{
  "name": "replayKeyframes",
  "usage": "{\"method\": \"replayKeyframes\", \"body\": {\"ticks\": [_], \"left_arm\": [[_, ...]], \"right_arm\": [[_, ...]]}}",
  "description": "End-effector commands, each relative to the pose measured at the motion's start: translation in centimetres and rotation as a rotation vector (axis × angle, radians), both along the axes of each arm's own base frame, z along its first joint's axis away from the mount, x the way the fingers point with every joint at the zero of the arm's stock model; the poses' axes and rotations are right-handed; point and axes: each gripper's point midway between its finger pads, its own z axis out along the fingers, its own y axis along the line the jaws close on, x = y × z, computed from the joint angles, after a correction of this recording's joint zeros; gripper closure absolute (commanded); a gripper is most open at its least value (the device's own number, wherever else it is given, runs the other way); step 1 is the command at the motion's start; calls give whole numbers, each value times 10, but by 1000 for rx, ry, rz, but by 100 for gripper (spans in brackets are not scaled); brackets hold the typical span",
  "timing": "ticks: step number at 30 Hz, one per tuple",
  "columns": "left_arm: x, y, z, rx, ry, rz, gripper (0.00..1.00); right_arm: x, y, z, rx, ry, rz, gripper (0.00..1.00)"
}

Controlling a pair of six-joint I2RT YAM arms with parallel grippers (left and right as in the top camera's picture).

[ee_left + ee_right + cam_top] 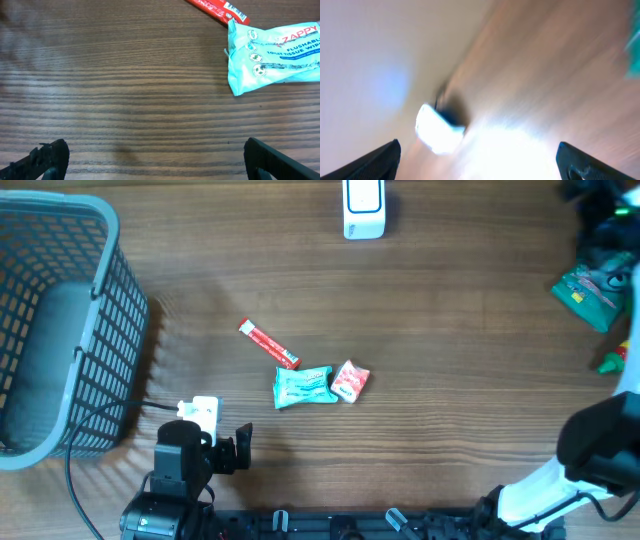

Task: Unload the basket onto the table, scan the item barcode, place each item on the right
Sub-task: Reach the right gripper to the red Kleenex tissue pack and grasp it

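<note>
While both pincers stand wide and empty, the left pincer (pixel 160 162) hangs over bare table (pixel 125 90), short of the wipes pack (pixel 304 386). The right pincer (pixel 480 160) shows only in a blurred view. The pack lies mid-table, toward the near edge, its long axis roughly parallel to that edge, print upward, barcode unseen. Judged light, soft, slick film: grip across the narrow width, near a sealed end.

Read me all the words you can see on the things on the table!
"ZAPPY" on the teal packet.
"FLUSHABLE TOILET TISSUE WIPE", cut off at the picture's edge, same packet.
Red stick: print too small to read.
Red-and-white packet and green packet: too blurred.
</note>
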Motion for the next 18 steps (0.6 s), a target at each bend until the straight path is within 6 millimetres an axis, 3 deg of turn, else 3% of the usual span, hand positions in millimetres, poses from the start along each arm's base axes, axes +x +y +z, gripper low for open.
{"method": "replayKeyframes", "body": {"ticks": [1,3,6,9,12,14,18], "left_arm": [[0,1,0,5,-3,3,0],[0,1,0,5,-3,3,0],[0,1,0,5,-3,3,0],[0,1,0,5,-3,3,0],[0,1,0,5,-3,3,0],[0,1,0,5,-3,3,0],[0,1,0,5,-3,3,0]], "right_arm": [[-10,94,-36,60,79,314,0],[-22,140,-51,-76,37,601,0],[-66,202,-83,-225,14,1046,0],[-101,244,-118,-303,31,1286,0],[-120,261,-158,-410,90,1355,0],[-131,262,-182,-486,149,1359,1],[-157,266,-207,-513,221,1402,1]]}}
